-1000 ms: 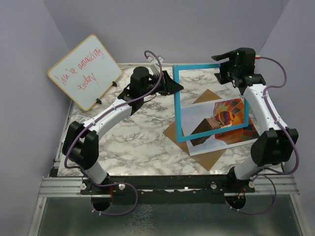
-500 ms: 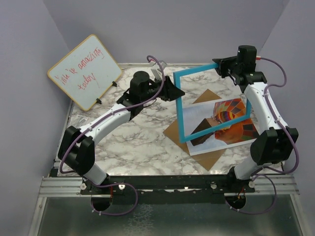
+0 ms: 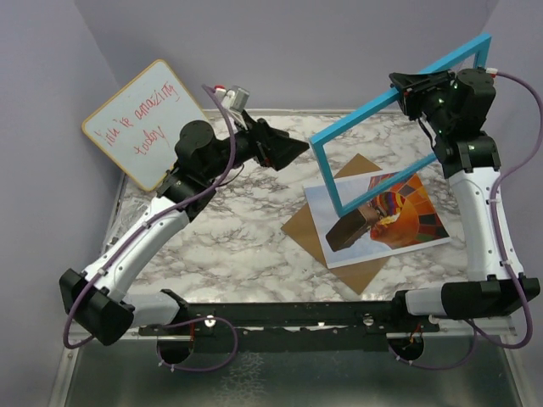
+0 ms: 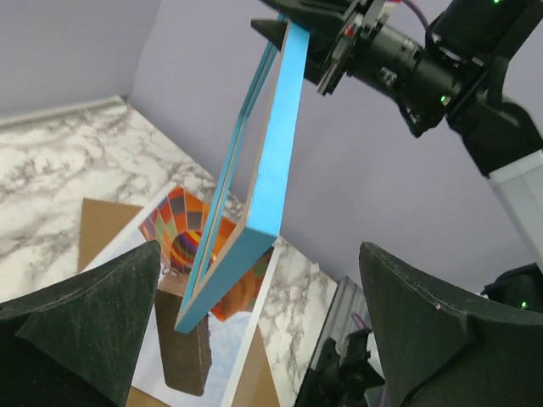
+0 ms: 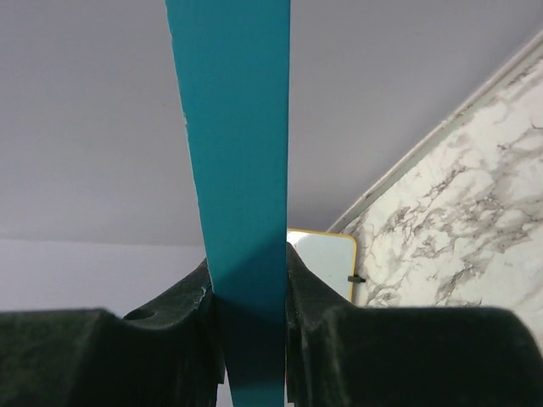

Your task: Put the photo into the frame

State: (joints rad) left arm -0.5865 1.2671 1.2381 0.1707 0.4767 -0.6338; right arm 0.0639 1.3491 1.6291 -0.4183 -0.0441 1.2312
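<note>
Since the left gripper [image 3: 288,148] let go and drew back, jaws spread wide, frame [image 3: 361,112] raised higher, tilted over the photo [image 3: 399,212], right gripper [image 3: 413,87] clamped on its top bar

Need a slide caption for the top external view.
Right gripper holds the blue frame tilted above the balloon photo; left gripper open beside it.

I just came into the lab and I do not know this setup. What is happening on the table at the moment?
The right gripper is shut on the upper edge of the blue frame and holds it tilted in the air over the photo. The photo lies face up on a brown backing board on the marble table. The left gripper is open, holds nothing and hovers apart from the frame. The photo is not yet in the frame.
</note>
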